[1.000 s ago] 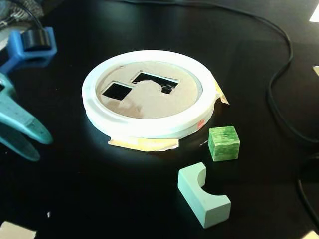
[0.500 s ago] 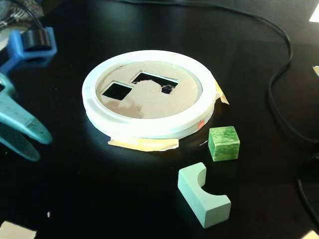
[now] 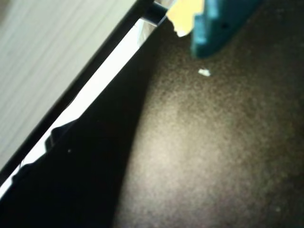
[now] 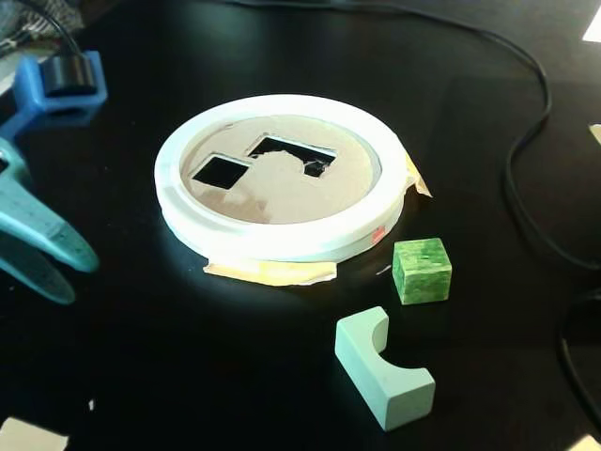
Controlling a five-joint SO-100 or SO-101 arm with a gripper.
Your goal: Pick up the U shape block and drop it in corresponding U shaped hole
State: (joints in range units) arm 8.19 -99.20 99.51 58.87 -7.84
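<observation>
The pale green U-shaped block (image 4: 383, 369) lies on the black table at the front right of the fixed view, its notch facing right. A white ring (image 4: 282, 240) holds a cardboard lid (image 4: 282, 183) with a square hole (image 4: 221, 170) and a U-shaped hole (image 4: 293, 153). My gripper (image 4: 75, 279) is at the far left, well away from the block, its two teal fingers slightly apart with nothing between them. The wrist view shows only one teal finger (image 3: 223, 23) over bare table; the block and lid are out of that view.
A green cube (image 4: 422, 271) sits between the ring and the U block. Black cables (image 4: 526, 169) run along the right side. A blue arm part (image 4: 58, 89) stands at the back left. The wrist view shows the table edge (image 3: 95, 90) and pale floor (image 3: 42, 61).
</observation>
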